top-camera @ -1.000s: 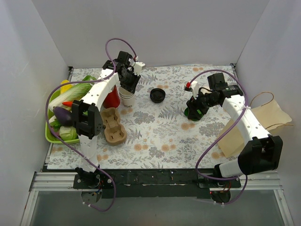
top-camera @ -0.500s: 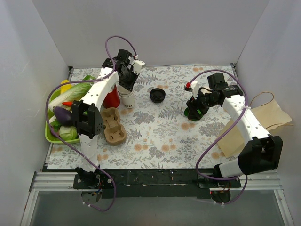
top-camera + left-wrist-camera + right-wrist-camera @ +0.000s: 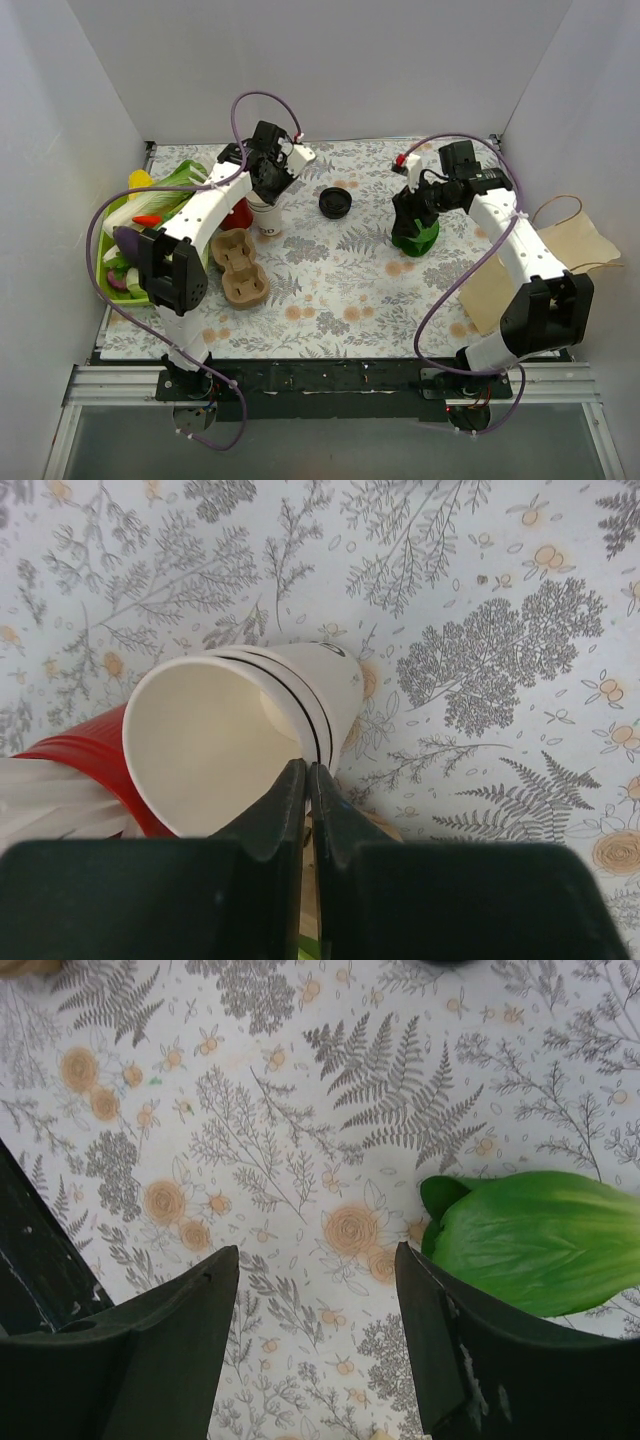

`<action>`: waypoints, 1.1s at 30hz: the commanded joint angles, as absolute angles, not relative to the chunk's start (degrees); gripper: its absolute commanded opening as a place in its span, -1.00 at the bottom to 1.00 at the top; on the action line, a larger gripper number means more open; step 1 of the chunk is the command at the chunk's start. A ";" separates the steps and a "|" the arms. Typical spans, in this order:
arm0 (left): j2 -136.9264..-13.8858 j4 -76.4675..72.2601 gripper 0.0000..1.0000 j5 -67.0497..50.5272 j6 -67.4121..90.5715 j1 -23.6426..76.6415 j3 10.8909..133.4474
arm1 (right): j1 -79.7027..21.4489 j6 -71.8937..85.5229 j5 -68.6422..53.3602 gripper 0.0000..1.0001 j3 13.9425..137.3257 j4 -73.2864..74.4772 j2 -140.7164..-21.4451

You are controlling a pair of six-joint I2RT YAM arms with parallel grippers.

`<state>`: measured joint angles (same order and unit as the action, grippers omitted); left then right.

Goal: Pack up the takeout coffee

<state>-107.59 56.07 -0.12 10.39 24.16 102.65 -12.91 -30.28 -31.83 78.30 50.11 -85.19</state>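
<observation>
No cream cup with a black lid shows in any view; the takeout coffee is out of view. My left gripper (image 3: 265, 192) (image 3: 306, 770) is shut on the rim of a lidless cream paper cup (image 3: 268, 218) (image 3: 220, 740), one finger inside and one outside. A red cup (image 3: 238, 212) (image 3: 70, 755) touches it on the left. A loose black lid (image 3: 335, 203) lies at the back centre. My right gripper (image 3: 412, 205) (image 3: 316, 1255) is open and empty above the mat, beside a green leaf (image 3: 418, 235) (image 3: 540, 1240).
A brown cardboard cup carrier (image 3: 243, 267) lies in front of the cups. A green tray (image 3: 108, 285) with vegetables sits at the left edge. A brown paper bag (image 3: 560, 250) stands open at the right. White walls enclose three sides.
My right gripper has risen off the green leaf and moved back, leaving the leaf on the mat. My left gripper has shifted a little.
</observation>
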 commanded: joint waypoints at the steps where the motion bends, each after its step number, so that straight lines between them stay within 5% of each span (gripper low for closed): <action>1: -102.13 51.59 -1.00 0.70 10.01 24.35 104.67 | -13.27 -20.94 -36.20 0.43 84.80 43.25 -87.01; 15: -96.95 48.25 -1.00 0.70 11.33 24.43 102.04 | -21.71 10.16 -46.21 0.61 101.60 21.73 -110.03; 17: -96.33 48.16 -1.00 1.66 11.25 24.52 101.26 | -21.97 18.87 -49.03 0.81 102.13 15.05 -114.06; 20: -95.72 48.34 -1.00 2.55 11.07 24.78 99.93 | -23.37 21.88 -52.47 0.86 104.85 11.43 -118.37; 33: -98.17 51.94 -1.00 0.09 17.14 25.31 103.00 | -26.98 38.48 -60.38 0.88 111.44 -6.84 -131.39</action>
<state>-99.37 50.17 0.91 14.90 24.64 99.88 -25.96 32.27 -56.12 107.66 1.74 -130.41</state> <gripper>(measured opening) 0.025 0.938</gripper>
